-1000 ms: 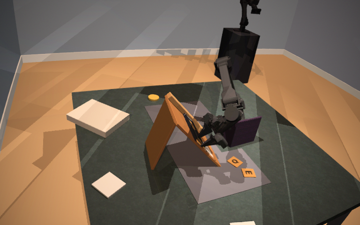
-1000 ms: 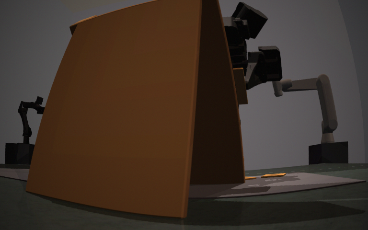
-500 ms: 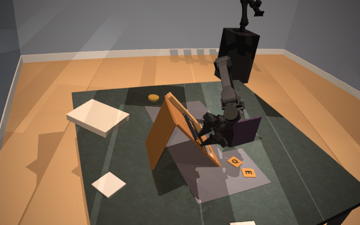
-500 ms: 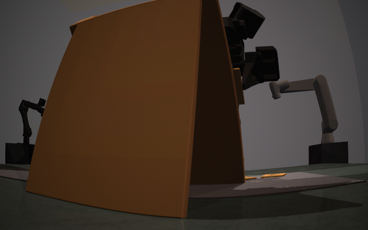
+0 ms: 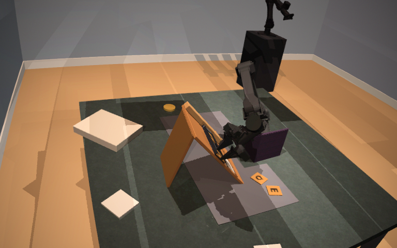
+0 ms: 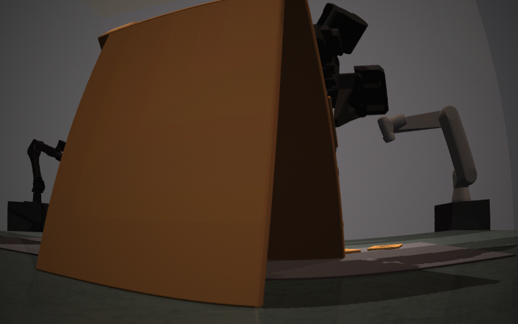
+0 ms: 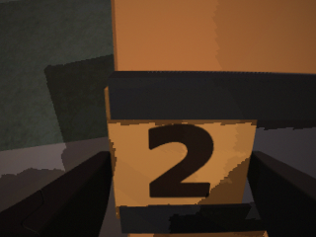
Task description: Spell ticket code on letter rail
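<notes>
My black parallel-jaw gripper point(image 7: 181, 178) is clamped, about half open, on a square orange tile printed with a black 2 point(image 7: 181, 161). The tile sits flat against the sloping orange A-frame board point(image 5: 187, 137), with its top edge under the dark rail point(image 7: 197, 95). Beyond, on the pale grey mat point(image 5: 263, 204), two more orange tiles lie flat near the board's foot: one marked Q point(image 5: 259, 177), one marked E point(image 5: 274, 190).

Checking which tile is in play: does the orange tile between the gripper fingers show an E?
No, the orange tile shows a black 2.
</notes>
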You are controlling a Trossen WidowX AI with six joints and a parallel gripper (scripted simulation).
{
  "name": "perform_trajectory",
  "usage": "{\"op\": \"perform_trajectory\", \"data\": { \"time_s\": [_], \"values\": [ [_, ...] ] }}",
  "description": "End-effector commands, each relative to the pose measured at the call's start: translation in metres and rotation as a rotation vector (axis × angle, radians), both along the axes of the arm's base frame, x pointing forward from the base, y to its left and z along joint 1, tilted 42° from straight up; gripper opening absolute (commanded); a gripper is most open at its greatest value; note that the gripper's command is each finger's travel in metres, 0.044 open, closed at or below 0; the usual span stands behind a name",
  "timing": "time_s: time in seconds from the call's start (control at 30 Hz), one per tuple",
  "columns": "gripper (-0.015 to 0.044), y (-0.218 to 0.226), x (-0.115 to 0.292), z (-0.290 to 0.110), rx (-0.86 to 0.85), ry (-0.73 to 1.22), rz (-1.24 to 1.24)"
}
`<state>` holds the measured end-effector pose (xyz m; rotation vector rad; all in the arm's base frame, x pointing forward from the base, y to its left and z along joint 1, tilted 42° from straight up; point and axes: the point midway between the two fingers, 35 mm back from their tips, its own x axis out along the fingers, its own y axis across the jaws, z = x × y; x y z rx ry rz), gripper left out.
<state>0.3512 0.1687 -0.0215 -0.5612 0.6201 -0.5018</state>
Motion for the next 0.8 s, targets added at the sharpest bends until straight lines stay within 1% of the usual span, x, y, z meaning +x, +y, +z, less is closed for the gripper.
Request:
{"op": "perform_trajectory", "data": {
  "time_s": [0.0,0.77],
  "values": [
    [0.0,-0.0021,-0.0011,0.0019,-0.005,0.002,0.003],
    [0.0,-0.0117,-0.0048,0.0097,-0.006,0.003,0.003]
  ]
}}
